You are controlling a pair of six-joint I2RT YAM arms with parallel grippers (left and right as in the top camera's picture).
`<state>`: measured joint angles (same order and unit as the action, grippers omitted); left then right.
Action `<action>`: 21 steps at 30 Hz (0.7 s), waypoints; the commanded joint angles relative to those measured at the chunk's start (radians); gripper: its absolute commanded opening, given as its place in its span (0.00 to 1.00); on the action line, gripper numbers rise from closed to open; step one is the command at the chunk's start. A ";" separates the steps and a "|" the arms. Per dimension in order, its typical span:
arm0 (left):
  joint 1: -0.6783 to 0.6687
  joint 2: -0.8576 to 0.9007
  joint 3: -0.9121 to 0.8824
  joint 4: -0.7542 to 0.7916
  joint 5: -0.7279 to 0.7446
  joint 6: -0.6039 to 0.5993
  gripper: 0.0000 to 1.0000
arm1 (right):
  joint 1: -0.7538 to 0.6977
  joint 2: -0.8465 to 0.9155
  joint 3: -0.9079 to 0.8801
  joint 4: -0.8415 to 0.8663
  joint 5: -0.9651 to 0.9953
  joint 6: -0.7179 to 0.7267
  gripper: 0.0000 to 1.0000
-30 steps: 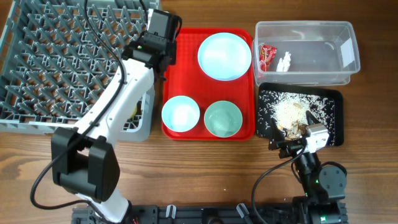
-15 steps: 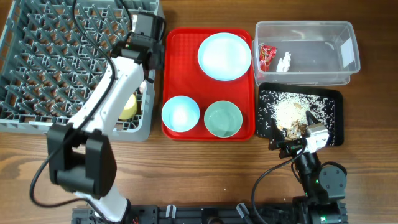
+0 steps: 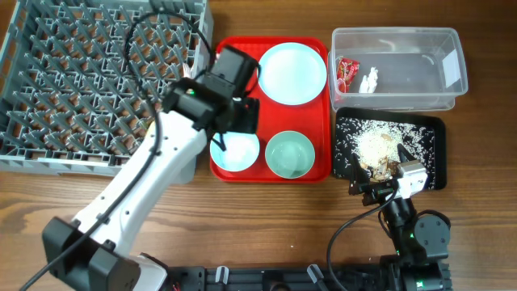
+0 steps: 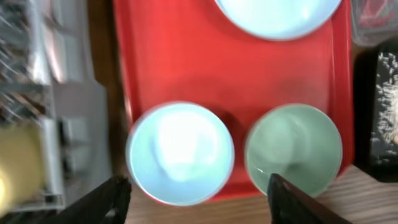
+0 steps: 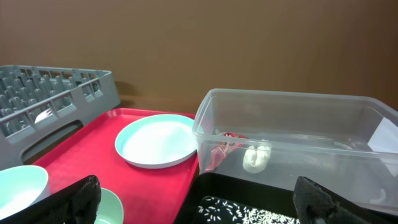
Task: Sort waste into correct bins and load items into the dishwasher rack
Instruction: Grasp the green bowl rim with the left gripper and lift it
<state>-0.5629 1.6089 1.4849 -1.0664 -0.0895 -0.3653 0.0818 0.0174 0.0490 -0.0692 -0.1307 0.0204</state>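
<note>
My left gripper (image 3: 230,133) is open and hovers over the near-left pale blue bowl (image 4: 180,152) on the red tray, holding nothing; its fingertips (image 4: 112,199) stand wide apart. A greenish bowl (image 3: 290,154) sits next to that bowl, and the plate (image 3: 292,73) lies behind them. The yellow cup (image 4: 18,168) rests in the near right corner of the dishwasher rack (image 3: 81,81). The clear tub (image 3: 428,56) holds the red wrapper (image 3: 346,74) and white bits (image 3: 371,80). Rice and brown scraps (image 3: 380,145) lie in the black tray (image 3: 436,129). My right gripper (image 3: 380,179) is open at that tray's near edge.
The red tray (image 3: 242,56) stands between the rack and the two bins. Bare wooden table (image 3: 266,218) runs along the front. My left arm (image 3: 145,178) crosses the rack's near right corner and hides the cup from above.
The left gripper opened and let go of a white utensil at the rack's right side. It then swung right, over the red tray and the left bowl. The right arm has not moved.
</note>
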 commanded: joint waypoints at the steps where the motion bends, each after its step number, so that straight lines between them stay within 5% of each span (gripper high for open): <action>1: -0.085 0.064 -0.002 0.007 0.099 -0.123 0.60 | -0.005 -0.013 -0.010 0.005 -0.008 -0.014 1.00; 3: -0.127 0.098 -0.002 0.017 0.107 -0.129 0.52 | -0.005 -0.013 -0.010 0.005 -0.008 -0.014 1.00; 8: -0.200 0.224 -0.002 0.019 0.103 -0.192 0.53 | -0.005 -0.013 -0.010 0.005 -0.008 -0.014 1.00; 21: -0.176 0.382 -0.002 0.050 0.100 -0.249 0.42 | -0.005 -0.013 -0.010 0.005 -0.008 -0.014 1.00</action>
<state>-0.7425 1.9598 1.4849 -1.0298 0.0067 -0.5922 0.0818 0.0174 0.0490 -0.0692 -0.1307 0.0204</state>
